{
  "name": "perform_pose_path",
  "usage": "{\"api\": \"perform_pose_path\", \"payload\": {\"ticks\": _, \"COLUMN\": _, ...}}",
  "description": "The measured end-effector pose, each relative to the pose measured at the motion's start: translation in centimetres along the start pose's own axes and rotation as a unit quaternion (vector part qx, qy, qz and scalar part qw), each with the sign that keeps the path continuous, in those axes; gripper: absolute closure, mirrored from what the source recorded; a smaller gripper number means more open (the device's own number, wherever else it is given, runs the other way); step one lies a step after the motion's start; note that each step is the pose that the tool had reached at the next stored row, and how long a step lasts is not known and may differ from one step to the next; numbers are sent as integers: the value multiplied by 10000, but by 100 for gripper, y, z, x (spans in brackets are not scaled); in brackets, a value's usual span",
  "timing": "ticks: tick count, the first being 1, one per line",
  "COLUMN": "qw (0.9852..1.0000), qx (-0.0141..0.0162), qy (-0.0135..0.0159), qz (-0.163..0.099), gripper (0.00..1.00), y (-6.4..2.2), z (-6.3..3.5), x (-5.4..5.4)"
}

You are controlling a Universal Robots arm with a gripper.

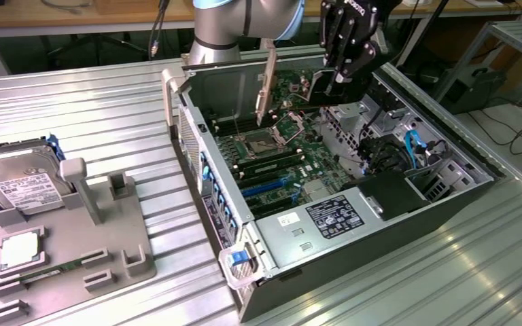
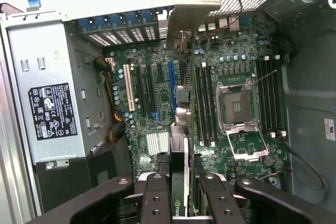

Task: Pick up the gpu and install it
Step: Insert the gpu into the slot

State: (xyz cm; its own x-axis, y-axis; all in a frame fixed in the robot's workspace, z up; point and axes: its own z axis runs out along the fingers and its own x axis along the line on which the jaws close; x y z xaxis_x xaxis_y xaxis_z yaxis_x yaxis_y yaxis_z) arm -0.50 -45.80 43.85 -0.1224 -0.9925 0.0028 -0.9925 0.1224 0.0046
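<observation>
While held edge-on above the open computer case (image 1: pixel 334 204), the gpu (image 1: pixel 284 107) hangs level over the motherboard (image 1: pixel 279 156), its pale metal bracket (image 1: pixel 266 85) standing upright at the end toward the exterior view's left. Clamped on the card's other end: the black pincer (image 1: pixel 341 76), narrow, fingers pressed to both faces. Seen from the wrist, the same grip: the two black fingers (image 2: pixel 156 198) on either side of the green card edge (image 2: pixel 181 182), with the bracket (image 2: pixel 189 17) at the far end, up near the case's rear slots. Below the card, not yet touched, the row of expansion slots, among them a blue slot (image 2: pixel 171 85) and a white slot (image 2: pixel 126 87). Beside these, the open CPU socket (image 2: pixel 236 106) flanked by memory slots. To the exterior view's left, on the ribbed metal worktop (image 1: pixel 79 109), a grey fixture tray (image 1: pixel 107 251). On it, at the far end, a silver hard drive (image 1: pixel 16 178); nearer, a small square chip (image 1: pixel 21 248). Near the case's close side, the labelled power supply (image 1: pixel 334 217).
</observation>
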Motion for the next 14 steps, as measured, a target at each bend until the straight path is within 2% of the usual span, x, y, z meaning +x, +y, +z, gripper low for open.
{"api": "perform_pose_path", "payload": {"ticks": 4, "qw": 9996, "qx": 0, "qy": 1, "qz": -269, "gripper": 73, "y": -1, "z": 1, "x": 0}}
{"api": "perform_pose_path", "payload": {"ticks": 8, "qw": 9984, "qx": 0, "qy": 3, "qz": -565, "gripper": 73, "y": -1, "z": 1, "x": 0}}
{"api": "perform_pose_path", "payload": {"ticks": 12, "qw": 9981, "qx": -1, "qy": 3, "qz": -622, "gripper": 73, "y": 0, "z": 2, "x": 0}}
{"api": "perform_pose_path", "payload": {"ticks": 14, "qw": 9980, "qx": -17, "qy": 5, "qz": -626, "gripper": 73, "y": 0, "z": 10, "x": -1}}
